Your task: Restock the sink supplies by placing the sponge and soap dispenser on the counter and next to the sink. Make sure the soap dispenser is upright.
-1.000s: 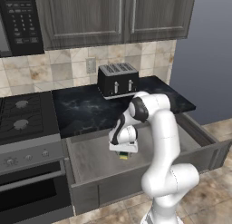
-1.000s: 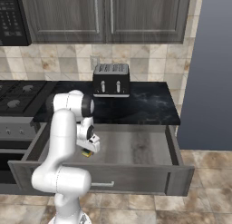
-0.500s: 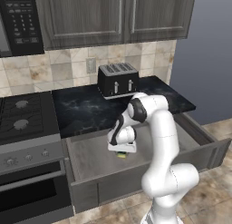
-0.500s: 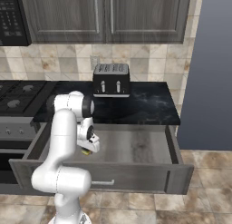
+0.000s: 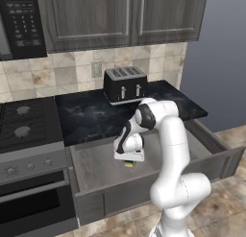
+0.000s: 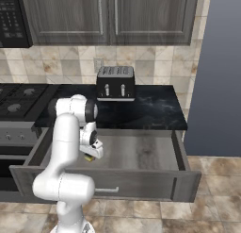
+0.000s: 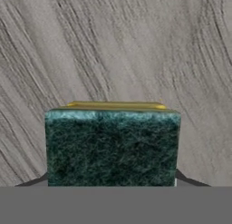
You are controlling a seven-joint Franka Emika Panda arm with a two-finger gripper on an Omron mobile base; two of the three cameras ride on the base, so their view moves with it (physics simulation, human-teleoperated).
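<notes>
Claw clamped on sponge; green top seen from hand, yellow sliver from base.

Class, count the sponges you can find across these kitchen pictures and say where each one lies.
1. The sponge is in the open drawer, clamped in the gripper, green side toward the hand camera. Others could be hidden behind the arm.

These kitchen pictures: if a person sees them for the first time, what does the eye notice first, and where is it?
First comes the white robot arm, bent down into the open grey drawer below the black counter. Its gripper is shut on the sponge low in the drawer; the hand view shows the dark green top over a yellow body. Behind, a black toaster stands on the counter by the tiled wall.
</notes>
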